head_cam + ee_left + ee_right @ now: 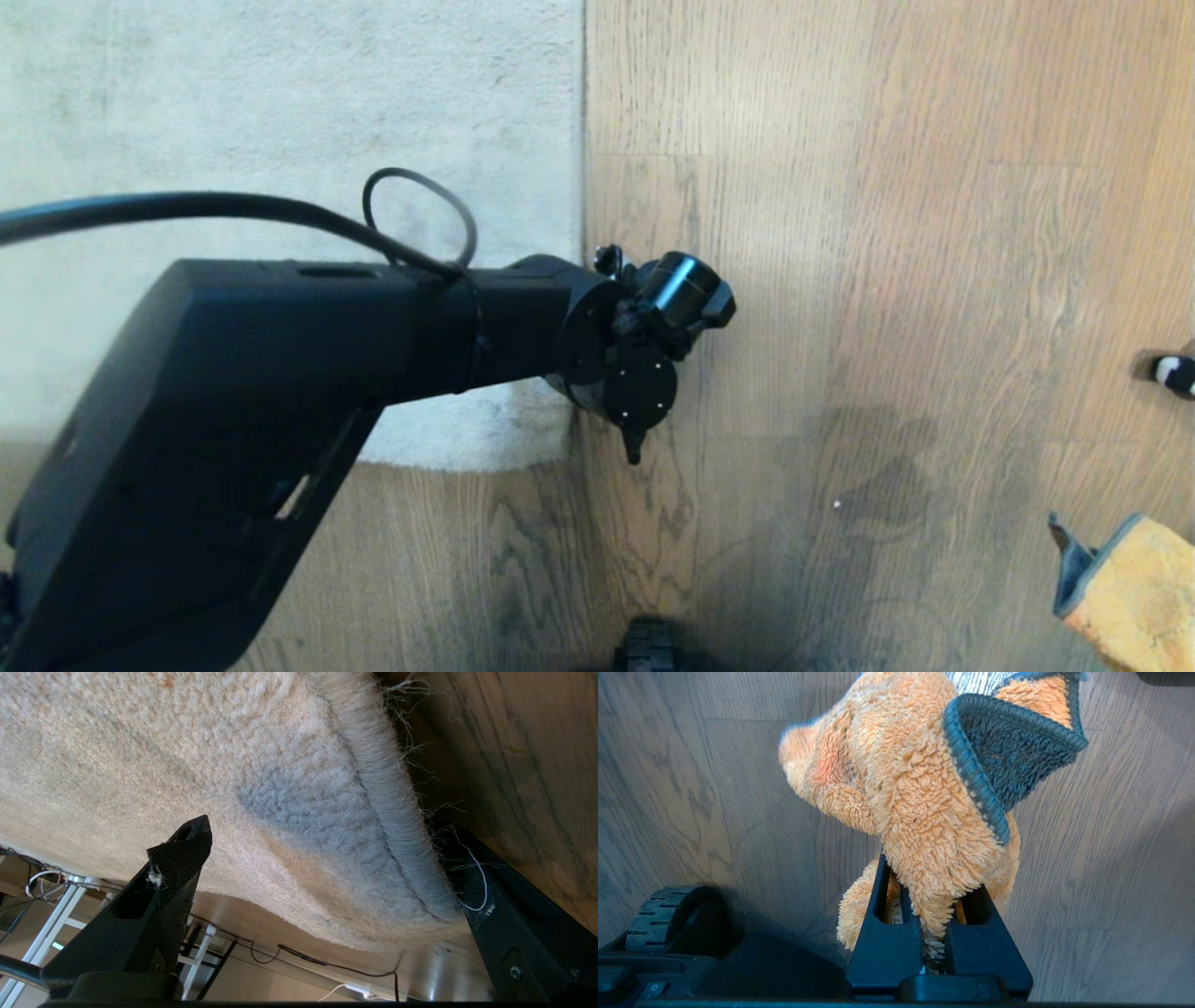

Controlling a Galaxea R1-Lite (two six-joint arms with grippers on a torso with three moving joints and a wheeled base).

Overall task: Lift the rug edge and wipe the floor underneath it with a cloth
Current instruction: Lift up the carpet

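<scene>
The left gripper point(327, 868), two black wedge-shaped fingers with textured pads, stood spread wide at the rug edge point(397, 826), the bound hem of a large pale grey-beige short-pile rug. One finger point(180, 858) sat over the pile with a tuft of lint on its pad; the other point(495, 896) lay on the floor side of the hem, loose threads trailing across it. Whether either pad touched the rug could not be told. In the head view the bulky black left arm point(280, 373) reached across the rug corner to that border and hid the fingers beneath its wrist, with a black cable point(233, 207) looping over the pile.

The right gripper point(931, 942) was pressed together, pinching the cloth point(915, 802), a small orange-tan terry towel with dark blue-grey trim, which bunched up beyond the fingertips above the floor point(1111, 858) of brown wood-grain planks. From the head camera only a corner of that towel showed at the lower right, cut off by the frame.

A ribbed black wheel point(663, 914) of the base sat near the right gripper. A small black-and-white object point(1174, 373) lay at the right margin, too cropped to identify. Beyond the rug, white frame legs point(51, 924) and thin wires stood in the background.
</scene>
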